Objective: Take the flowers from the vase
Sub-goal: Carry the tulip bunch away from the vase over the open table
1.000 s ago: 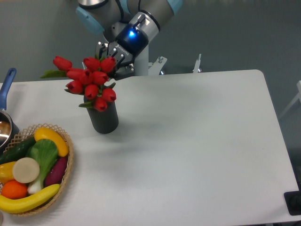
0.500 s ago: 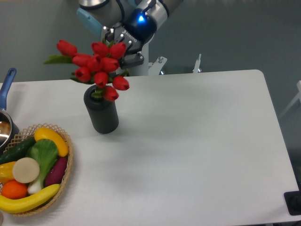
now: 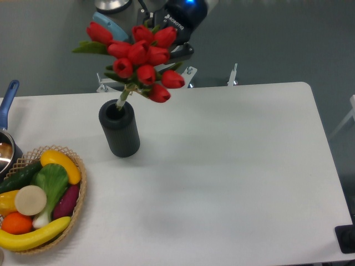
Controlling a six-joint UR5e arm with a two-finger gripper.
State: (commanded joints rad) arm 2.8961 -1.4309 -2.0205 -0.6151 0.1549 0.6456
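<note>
The flowers, a bunch of red tulip buds with green leaves, hang raised above the vase, a dark grey-black cylinder on the table's left part. Only the lower end of the stems still reaches into the vase's mouth. My gripper is behind the bunch at the top of the view, shut on the flowers; its fingers are mostly hidden by the buds.
A woven basket of fruit and vegetables sits at the front left. A metal pot with a blue handle is at the left edge. The white table stretches to the right. A dark object is at the bottom right corner.
My gripper has risen and moved right with the flowers. The bunch has come up out of the vase, so that only the stem ends stay in its mouth.
</note>
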